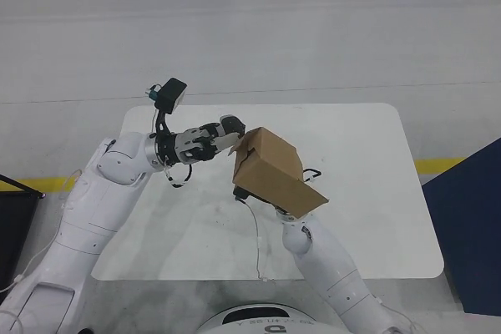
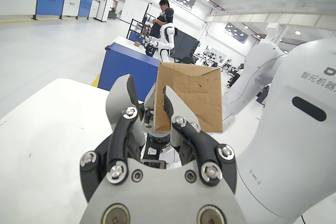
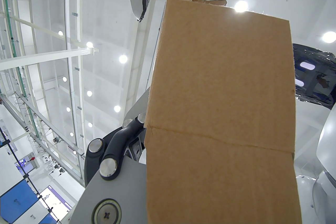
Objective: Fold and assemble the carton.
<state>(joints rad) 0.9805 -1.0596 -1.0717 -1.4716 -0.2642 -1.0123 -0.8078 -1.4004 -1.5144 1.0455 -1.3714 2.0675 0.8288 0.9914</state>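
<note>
Ideally the left gripper [image 1: 232, 136], its fingers spread apart at the upper corner of the carton [image 1: 271, 169], pinches only the loose flap there and folds it inward without crushing the wall. Meanwhile the right gripper [image 1: 241, 194] is clamped on the carton from underneath, holding it tilted above the table [image 1: 367, 225].

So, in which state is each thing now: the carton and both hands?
Carton: in the air, tilted, formed into a box, one flap sticking out.
Left hand: open, at one end of the carton.
Right hand: shut on the carton, under it.
</note>
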